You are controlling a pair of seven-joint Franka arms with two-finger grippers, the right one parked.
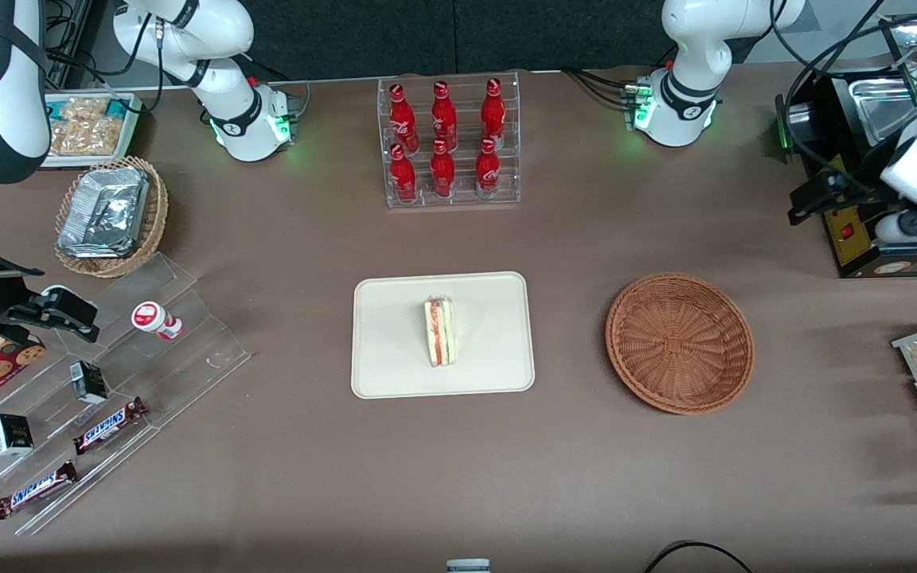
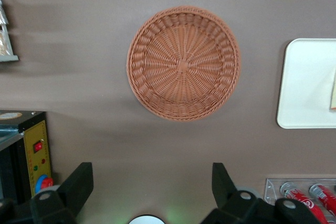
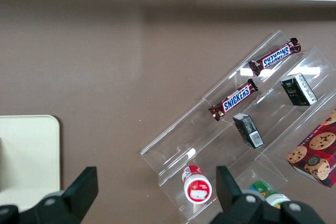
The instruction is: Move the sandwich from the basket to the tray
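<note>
- Table (image 1: 283, 493): it is carrying the tray at mid-width and the basket toward the working arm's end.
- Tray (image 1: 395, 350): it is bearing the sandwich near its centre, so the placing looks done.
- Basket (image 1: 679, 342): it is lying empty just beside the tray, not touching it.
- Gripper (image 2: 152, 182): it is hanging wide open and holding nothing, above the table near the basket.
- Sandwich (image 1: 440, 331): it is showing pale bread with red-orange and green filling, its long axis running from the tray's farther edge toward its nearer one.
</note>
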